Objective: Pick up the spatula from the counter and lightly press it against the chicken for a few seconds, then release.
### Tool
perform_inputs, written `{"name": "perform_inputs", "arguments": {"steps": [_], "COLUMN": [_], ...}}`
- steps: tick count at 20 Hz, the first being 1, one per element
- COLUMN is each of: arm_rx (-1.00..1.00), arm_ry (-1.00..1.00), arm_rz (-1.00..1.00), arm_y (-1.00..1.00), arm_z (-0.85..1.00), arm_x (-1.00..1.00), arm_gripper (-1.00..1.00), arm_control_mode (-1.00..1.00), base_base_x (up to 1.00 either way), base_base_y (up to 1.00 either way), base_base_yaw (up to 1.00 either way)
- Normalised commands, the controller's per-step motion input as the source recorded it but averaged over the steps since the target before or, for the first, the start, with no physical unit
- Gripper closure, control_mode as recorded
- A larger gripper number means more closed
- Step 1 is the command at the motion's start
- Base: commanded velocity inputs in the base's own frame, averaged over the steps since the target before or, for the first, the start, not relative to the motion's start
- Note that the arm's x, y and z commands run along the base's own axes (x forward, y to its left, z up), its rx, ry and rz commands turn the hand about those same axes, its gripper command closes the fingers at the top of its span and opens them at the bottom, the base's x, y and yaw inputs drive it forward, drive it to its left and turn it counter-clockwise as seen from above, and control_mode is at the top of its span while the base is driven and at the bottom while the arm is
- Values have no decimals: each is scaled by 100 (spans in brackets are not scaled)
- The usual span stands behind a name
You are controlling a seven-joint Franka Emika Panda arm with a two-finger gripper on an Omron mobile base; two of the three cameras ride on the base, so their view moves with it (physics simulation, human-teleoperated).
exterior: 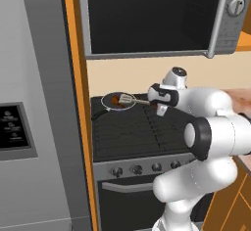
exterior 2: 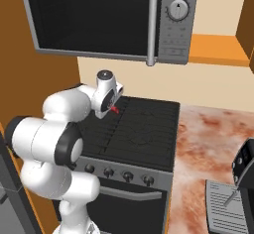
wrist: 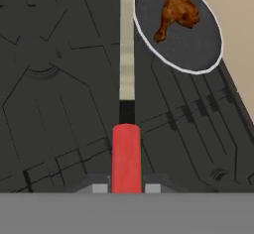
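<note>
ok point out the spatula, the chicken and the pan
spatula [wrist: 126, 151], hand view, on its red handle
chicken [wrist: 177, 15], hand view, on its meaty middle
pan [wrist: 191, 49], hand view, on its bare dark floor

Microwave [exterior: 152, 17] above black stove [exterior: 132, 137]

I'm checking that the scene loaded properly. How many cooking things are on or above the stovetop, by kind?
pan: 1
chicken piece: 1
spatula: 1
Total: 3
</note>
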Motion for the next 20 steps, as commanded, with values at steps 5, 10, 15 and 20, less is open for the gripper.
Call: {"name": "perform_inputs", "arguments": {"steps": [5,10,15,20], "arm_rx": [-2,-1,0,0], "arm_ry": [0,0,0,0], "arm_rz": [0,0,0,0], "arm_y": [0,0,0,0], "arm_z": [-2,-6,-12,-16], "arm_x": [21,22,19,17], "arm_gripper": [100,100,100,100], "arm_control_mode": [-100,-100,-100,-100], "base_base_x": [0,0,0,0], "base_base_y": [0,0,0,0], "base_base_yaw": [0,0,0,0]}}
